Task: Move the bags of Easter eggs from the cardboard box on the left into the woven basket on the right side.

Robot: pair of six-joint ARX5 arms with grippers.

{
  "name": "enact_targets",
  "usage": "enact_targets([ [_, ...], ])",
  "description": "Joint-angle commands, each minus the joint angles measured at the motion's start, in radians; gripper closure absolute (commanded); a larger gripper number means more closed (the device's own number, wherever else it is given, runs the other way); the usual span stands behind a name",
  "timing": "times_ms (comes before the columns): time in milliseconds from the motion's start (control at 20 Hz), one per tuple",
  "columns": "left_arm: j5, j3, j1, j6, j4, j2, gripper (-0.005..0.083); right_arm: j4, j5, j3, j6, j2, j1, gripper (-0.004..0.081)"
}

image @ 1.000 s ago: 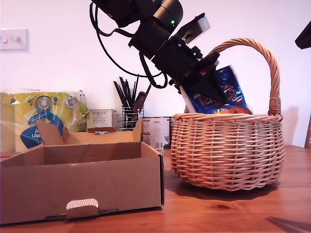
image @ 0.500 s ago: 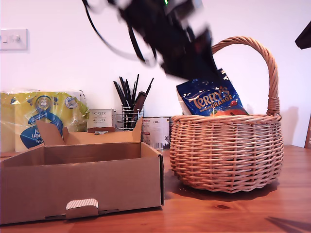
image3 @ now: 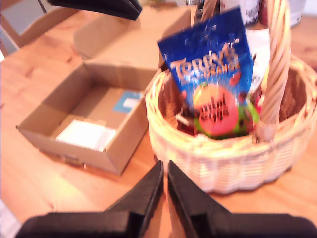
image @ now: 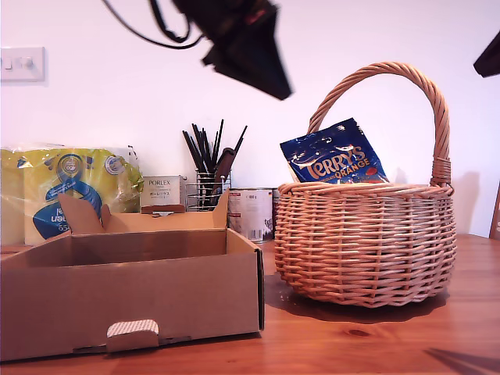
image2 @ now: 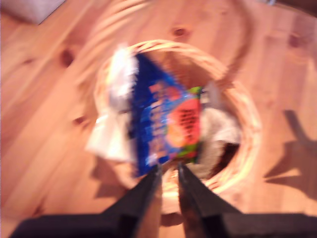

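Fingers (image2: 148,191) of my first gripper (image2: 166,186): nearly closed, empty, above the woven basket (image: 366,242); blue Terry's Orange bag (image: 336,154) leans inside, long axis tilted; cardboard box (image: 129,289) shows no bags; my second gripper (image3: 165,186) likewise nearly closed, empty.

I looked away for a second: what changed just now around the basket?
My first gripper let go of the blue Terry's Orange bag and rose away toward the exterior view's upper left. The bag now leans in the woven basket. The cardboard box stayed put.
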Motion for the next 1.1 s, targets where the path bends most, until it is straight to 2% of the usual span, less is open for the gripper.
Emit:
enact_targets([
  [0, -0.004, -0.057, 0.014, -0.015, 0.033, -0.039, 0.0794, 0.031, 0.002, 0.019, 0.017, 0.015, 0.003, 0.0783],
  [150, -0.056, -0.22, 0.053, -0.057, 0.168, -0.133, 0.0794, 0.089, 0.035, 0.018, 0.022, 0.062, 0.003, 0.0783],
  [400, -0.161, -0.65, 0.157, -0.173, 0.56, -0.387, 0.0794, 0.276, 0.189, 0.018, 0.114, 0.089, 0.003, 0.0783],
  [500, -0.164, -0.795, 0.218, -0.189, 0.675, -0.488, 0.0794, 0.312, 0.215, 0.018, 0.11, 0.086, 0.004, 0.0783],
  [600, -0.163, -0.936, 0.278, -0.219, 0.771, -0.591, 0.0794, 0.316, 0.227, 0.017, 0.063, 0.083, 0.004, 0.0783],
  [800, -0.157, -1.126, 0.359, -0.238, 0.82, -0.834, 0.0794, 0.304, 0.241, 0.017, 0.047, 0.05, 0.003, 0.0783],
  [1050, -0.165, -1.206, 0.373, -0.272, 0.676, -1.12, 0.0793, 0.193, 0.245, 0.017, 0.041, -0.027, 0.003, 0.0783],
])
